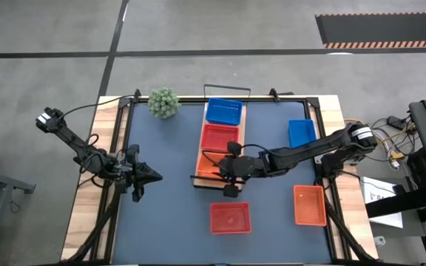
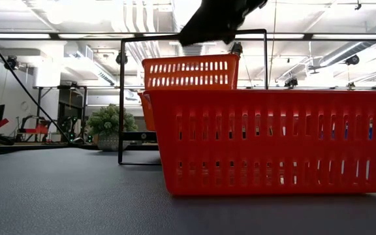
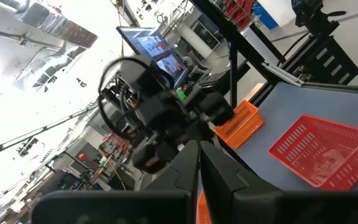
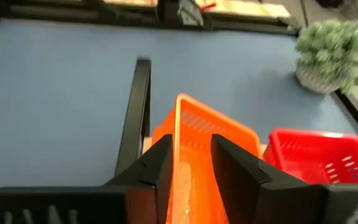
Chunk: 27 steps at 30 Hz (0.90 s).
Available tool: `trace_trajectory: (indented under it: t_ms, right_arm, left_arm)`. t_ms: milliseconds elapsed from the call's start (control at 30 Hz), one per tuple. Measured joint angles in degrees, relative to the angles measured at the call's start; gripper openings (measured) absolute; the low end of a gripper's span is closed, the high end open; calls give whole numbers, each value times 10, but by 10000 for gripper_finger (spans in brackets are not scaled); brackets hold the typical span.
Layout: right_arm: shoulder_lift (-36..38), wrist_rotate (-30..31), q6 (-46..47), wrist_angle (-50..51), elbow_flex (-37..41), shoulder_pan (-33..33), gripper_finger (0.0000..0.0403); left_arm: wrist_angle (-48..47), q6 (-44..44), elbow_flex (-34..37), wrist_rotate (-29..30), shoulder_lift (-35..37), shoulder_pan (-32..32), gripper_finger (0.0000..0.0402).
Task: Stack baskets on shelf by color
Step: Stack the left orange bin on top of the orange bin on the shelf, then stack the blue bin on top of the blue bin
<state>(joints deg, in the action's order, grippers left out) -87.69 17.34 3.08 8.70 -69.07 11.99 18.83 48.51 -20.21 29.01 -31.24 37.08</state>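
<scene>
On the dark-blue mat point(image 1: 168, 185), the shelf point(image 1: 242, 122) carries blue, red and orange baskets in a row. The orange basket point(image 4: 194, 146) wall is between the right gripper's closing fingers; it should be lowered level, then released. The left gripper point(image 1: 148, 176), pressed together, waits apart.

Right gripper point(image 1: 228, 171) and arm cover most of orange basket point(image 1: 207, 167) at shelf point(image 1: 244, 118) near end; contents can't be told. Low view: red basket point(image 2: 273, 140) beside shelf cut off at right edge.
</scene>
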Motion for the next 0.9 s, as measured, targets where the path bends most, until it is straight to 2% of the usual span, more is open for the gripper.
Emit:
trace_trajectory:
  t_ms: [100, 233, 400, 600, 800, 900]
  right_arm:
    - [13, -2, -2, 8, -4, 0, 75]
    - [8, -53, -1, 19, -2, -10, 18]
    - [-11, -76, 17, 19, -2, -27, 9]
    - [-21, -134, 37, 22, -1, -48, 9]
    - [-16, -133, 28, 38, -19, -52, 8]
    - [-12, -125, 6, 79, -31, -48, 8]
  left_arm:
    - [0, 0, 0, 0, 0, 0, 0]
    - [0, 4, 0, 0, 0, 0, 0]
    - [2, 3, 0, 0, 0, 0, 0]
    - [2, 3, 0, 0, 0, 0, 0]
    - [2, 3, 0, 0, 0, 0, 0]
    - [1, 3, 0, 0, -1, 0, 0]
